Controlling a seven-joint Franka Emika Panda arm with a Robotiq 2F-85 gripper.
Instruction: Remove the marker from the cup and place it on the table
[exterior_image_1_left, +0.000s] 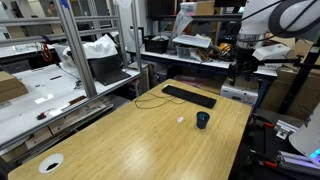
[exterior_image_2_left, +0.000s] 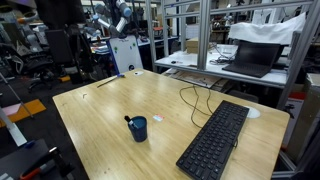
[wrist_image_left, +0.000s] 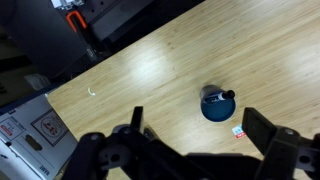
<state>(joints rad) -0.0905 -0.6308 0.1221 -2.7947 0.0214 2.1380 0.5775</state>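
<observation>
Wrist view: marker (wrist_image_left: 227, 96) inside cup (wrist_image_left: 211, 108), box labels (wrist_image_left: 45, 128) illegible.

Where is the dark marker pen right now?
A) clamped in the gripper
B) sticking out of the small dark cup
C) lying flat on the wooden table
B: the dark marker stands in the small navy cup, its top poking above the rim.
</observation>
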